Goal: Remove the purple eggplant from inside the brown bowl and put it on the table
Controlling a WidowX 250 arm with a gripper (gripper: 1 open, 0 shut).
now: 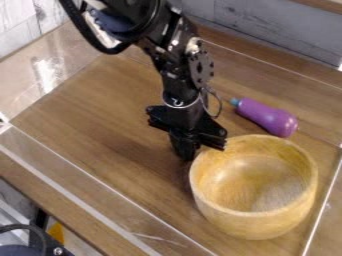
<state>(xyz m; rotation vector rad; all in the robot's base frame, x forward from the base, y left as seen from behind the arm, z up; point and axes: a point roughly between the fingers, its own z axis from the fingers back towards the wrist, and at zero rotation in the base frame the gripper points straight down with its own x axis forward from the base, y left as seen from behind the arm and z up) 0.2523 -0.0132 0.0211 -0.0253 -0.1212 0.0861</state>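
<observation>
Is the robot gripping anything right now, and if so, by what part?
Not the purple eggplant. The gripper is at the wooden bowl's far-left rim, but whether it pinches that rim can't be told.
</observation>
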